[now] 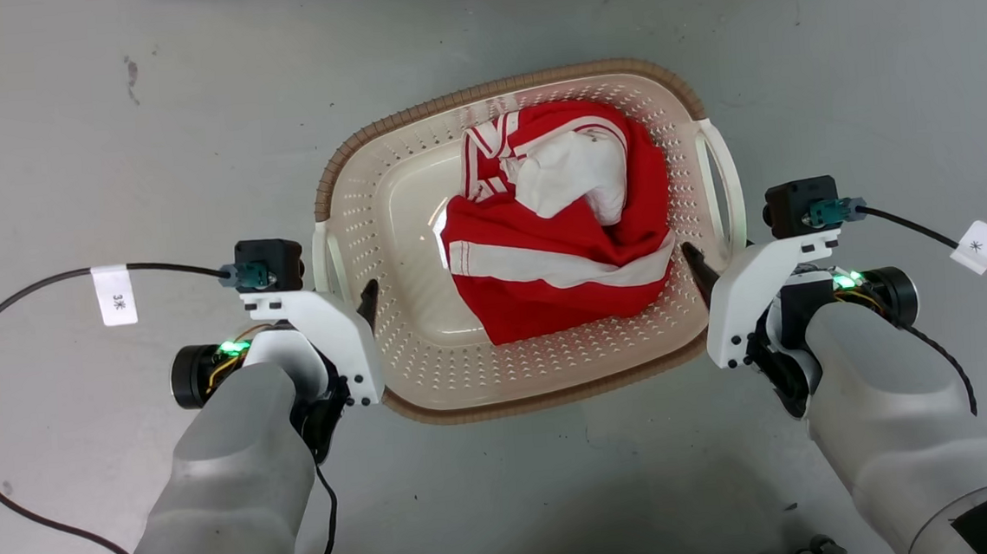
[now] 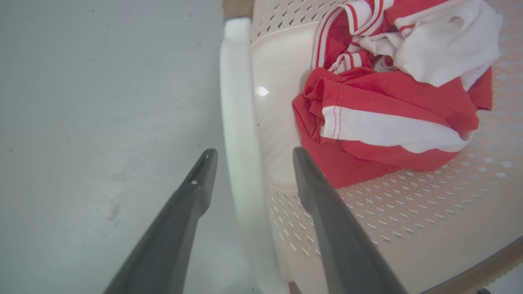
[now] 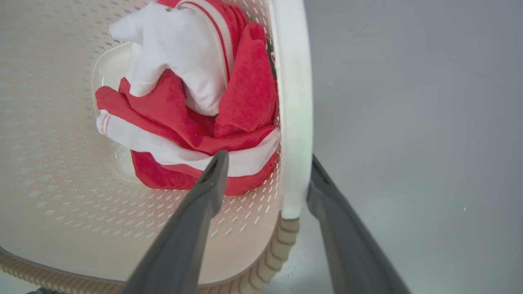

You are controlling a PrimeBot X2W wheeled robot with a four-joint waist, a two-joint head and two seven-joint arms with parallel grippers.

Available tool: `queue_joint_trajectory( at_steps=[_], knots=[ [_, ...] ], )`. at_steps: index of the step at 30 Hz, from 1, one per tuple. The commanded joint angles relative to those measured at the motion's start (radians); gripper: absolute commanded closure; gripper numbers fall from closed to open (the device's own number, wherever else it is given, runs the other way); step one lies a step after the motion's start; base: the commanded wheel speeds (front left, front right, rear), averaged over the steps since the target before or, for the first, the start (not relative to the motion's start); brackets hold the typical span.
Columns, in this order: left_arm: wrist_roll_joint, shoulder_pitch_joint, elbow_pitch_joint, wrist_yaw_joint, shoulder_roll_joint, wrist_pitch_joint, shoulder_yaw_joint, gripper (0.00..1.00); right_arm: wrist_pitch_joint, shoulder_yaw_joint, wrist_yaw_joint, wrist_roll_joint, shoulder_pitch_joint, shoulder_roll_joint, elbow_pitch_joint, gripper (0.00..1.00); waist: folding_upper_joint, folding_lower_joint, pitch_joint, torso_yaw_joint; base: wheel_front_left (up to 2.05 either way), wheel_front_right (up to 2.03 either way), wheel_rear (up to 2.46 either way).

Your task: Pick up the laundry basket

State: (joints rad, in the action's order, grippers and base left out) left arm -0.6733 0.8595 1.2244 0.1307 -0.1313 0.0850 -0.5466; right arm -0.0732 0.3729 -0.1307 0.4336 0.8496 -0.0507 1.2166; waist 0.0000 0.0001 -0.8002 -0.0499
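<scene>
The laundry basket (image 1: 532, 79) sits on the grey floor straight ahead, cream and perforated with a brown rim, holding a crumpled red-and-white garment (image 1: 559, 220). My left gripper (image 1: 352, 300) is open astride the basket's white left handle (image 1: 323, 263). In the left wrist view that handle (image 2: 239, 102) runs between the two dark fingers (image 2: 314, 192), with the basket wall (image 2: 408, 212) on the right. My right gripper (image 1: 701, 267) is open astride the right handle (image 1: 730, 182). In the right wrist view one finger (image 3: 204, 192) is inside the basket (image 3: 61, 163) and the other is outside the handle (image 3: 292, 81).
Bare grey floor (image 1: 100, 122) surrounds the basket, with a few dark scuffs at the back. A black cable (image 1: 25, 288) with a white tag loops off the left wrist, and another tagged cable (image 1: 934, 237) trails from the right wrist.
</scene>
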Motion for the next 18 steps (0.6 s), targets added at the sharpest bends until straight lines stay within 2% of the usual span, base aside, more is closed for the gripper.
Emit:
queue_joint_trajectory(
  at_steps=[1,9,18],
  knots=[
    [-0.013,0.017,0.003,0.000,-0.001,-0.007,-0.004,1.00,0.000,0.016,0.000,0.017,0.016,0.003,0.001,1.00,0.0000,-0.0001,-0.004,-0.003,0.00,0.00,0.00],
    [-0.041,0.023,-0.008,0.002,0.004,-0.016,-0.041,1.00,0.002,0.068,-0.001,0.079,0.020,0.007,0.004,1.00,0.0000,-0.0001,0.004,-0.002,0.00,0.00,0.00],
    [-0.091,0.015,-0.034,0.006,0.018,-0.084,-0.098,1.00,0.091,0.138,-0.006,0.170,-0.008,0.014,-0.003,1.00,0.0000,-0.0001,0.085,0.013,0.00,0.00,0.00]
  ],
)
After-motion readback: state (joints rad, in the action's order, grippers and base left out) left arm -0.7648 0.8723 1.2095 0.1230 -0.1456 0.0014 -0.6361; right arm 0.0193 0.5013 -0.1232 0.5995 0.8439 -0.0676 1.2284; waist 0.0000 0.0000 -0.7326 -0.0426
